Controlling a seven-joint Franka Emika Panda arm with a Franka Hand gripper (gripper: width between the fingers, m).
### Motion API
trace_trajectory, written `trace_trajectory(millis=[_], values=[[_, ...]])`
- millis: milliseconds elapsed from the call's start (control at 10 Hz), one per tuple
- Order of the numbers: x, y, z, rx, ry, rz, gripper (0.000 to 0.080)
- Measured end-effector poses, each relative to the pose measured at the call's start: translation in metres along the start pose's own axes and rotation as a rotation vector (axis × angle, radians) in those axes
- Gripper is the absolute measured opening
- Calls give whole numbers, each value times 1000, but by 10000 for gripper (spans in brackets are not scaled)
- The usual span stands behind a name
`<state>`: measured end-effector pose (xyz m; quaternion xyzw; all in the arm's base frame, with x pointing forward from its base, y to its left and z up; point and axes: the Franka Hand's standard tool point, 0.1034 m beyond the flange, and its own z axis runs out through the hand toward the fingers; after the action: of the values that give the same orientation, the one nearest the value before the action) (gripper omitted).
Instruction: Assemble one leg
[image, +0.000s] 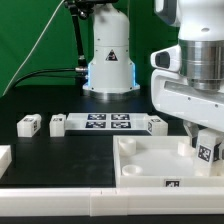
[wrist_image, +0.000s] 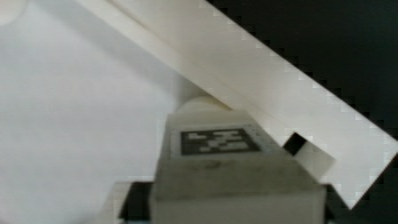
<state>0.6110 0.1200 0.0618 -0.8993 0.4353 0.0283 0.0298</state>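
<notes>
My gripper (image: 204, 138) is shut on a leg (image: 208, 151), a small white block with a black-and-white marker on its face. It holds the leg upright over the right corner of the large white square panel (image: 140, 168), close to its raised rim. In the wrist view the leg (wrist_image: 217, 142) fills the lower middle between my dark fingers (wrist_image: 135, 203), with the panel's flat face (wrist_image: 71, 110) and rim (wrist_image: 267, 70) behind it. The leg's lower end and the socket under it are hidden. Three more legs lie on the table (image: 29, 124), (image: 57, 124), (image: 157, 123).
The marker board (image: 105, 123) lies behind the panel, between the loose legs. The robot's white base (image: 110, 60) stands at the back. A white part (image: 3, 158) shows at the exterior view's left edge. A white wall (image: 60, 205) runs along the front.
</notes>
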Motion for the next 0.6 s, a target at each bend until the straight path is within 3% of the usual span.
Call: trace_trajectory(millis=[300, 600], values=[[-2, -2, -1, 0, 4, -150, 626], [-5, -5, -2, 4, 5, -537, 642]])
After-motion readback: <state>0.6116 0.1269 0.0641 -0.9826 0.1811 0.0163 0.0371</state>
